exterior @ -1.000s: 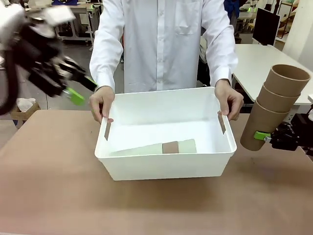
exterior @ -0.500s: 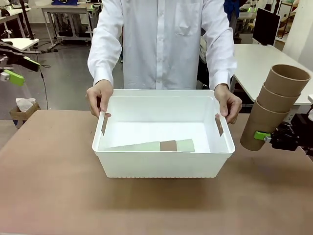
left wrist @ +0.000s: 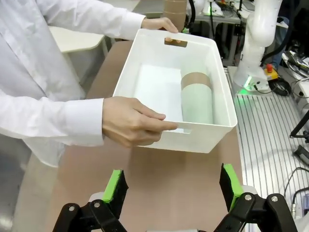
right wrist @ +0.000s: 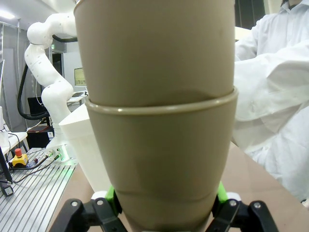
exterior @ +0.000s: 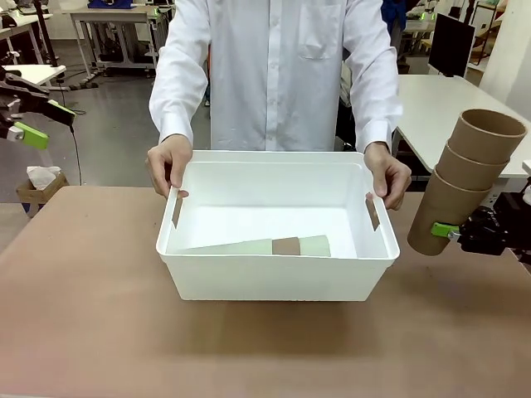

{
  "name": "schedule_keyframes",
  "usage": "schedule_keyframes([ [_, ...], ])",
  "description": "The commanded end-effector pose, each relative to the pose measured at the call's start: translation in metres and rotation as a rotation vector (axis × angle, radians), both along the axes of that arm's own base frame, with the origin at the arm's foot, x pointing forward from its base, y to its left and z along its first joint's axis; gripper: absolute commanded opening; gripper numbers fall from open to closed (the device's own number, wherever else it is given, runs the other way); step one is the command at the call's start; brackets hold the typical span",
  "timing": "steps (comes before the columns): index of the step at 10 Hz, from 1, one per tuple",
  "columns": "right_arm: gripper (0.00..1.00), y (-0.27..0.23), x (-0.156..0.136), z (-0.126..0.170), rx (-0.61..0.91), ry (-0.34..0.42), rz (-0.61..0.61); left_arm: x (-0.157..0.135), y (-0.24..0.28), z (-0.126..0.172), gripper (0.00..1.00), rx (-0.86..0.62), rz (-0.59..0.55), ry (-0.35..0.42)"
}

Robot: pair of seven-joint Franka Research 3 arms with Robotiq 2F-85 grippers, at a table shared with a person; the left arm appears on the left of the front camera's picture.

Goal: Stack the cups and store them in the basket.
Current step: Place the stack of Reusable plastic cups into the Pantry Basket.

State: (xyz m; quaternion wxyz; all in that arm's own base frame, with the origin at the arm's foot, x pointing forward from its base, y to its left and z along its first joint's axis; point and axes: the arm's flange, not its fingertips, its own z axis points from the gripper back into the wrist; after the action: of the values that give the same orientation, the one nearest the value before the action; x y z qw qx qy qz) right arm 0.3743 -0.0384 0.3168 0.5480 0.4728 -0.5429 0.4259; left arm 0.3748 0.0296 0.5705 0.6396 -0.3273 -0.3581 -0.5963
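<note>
A large white rectangular plastic basket (exterior: 274,269) (left wrist: 205,140) with smooth walls is held tilted above the middle of the brown bench (exterior: 91,307). A person in a white shirt stands at the far side. The person grips the basket at both short ends, one hand (exterior: 168,166) (left wrist: 133,121) at one cut-out handle slot and the other hand (exterior: 388,174) at the opposite slot.

Inside, against the near wall in the front view, a nested set of tapered matte cups (exterior: 274,247) (left wrist: 196,96) lies on its side on the basket floor. Pale mint green shows at both ends with a tan-brown band between. That looks like three cups, though the count is hard to be sure of.

The right pincer (exterior: 445,230) (right wrist: 165,193) is just beyond the basket's right end, above the bench. It is clamped on the lowest of a stack of three tan-brown tapered cups (exterior: 465,178) (right wrist: 159,121). The stack is tilted, with its open mouths up and leaning away from the basket. In the right wrist view the green pads press the cup from both sides.

The left pincer (exterior: 46,122) (left wrist: 173,183) hangs raised at the far left, well apart from the basket. Its green-padded fingers are spread wide and nothing is between them.
</note>
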Motion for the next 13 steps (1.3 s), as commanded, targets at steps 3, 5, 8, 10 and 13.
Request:
schedule_keyframes([
  [3,0.85,0.000,0.000,0.005,0.005,-0.011,-0.003,-0.001,0.002,0.002,1.00,-0.009,0.009,0.007],
  [5,0.85,0.000,0.000,0.005,0.005,-0.011,-0.003,-0.001,0.002,0.002,1.00,-0.009,0.009,0.007],
  [8,0.85,0.000,0.000,0.005,0.005,-0.011,-0.003,-0.001,0.002,0.002,1.00,-0.009,0.009,0.007],
  [10,0.85,0.000,0.000,0.005,0.005,-0.011,-0.003,-0.001,0.002,0.002,1.00,-0.009,0.009,0.007],
  [13,0.85,-0.001,-0.004,0.022,0.019,0.008,0.000,-0.001,0.002,0.002,1.00,-0.009,0.009,0.007],
])
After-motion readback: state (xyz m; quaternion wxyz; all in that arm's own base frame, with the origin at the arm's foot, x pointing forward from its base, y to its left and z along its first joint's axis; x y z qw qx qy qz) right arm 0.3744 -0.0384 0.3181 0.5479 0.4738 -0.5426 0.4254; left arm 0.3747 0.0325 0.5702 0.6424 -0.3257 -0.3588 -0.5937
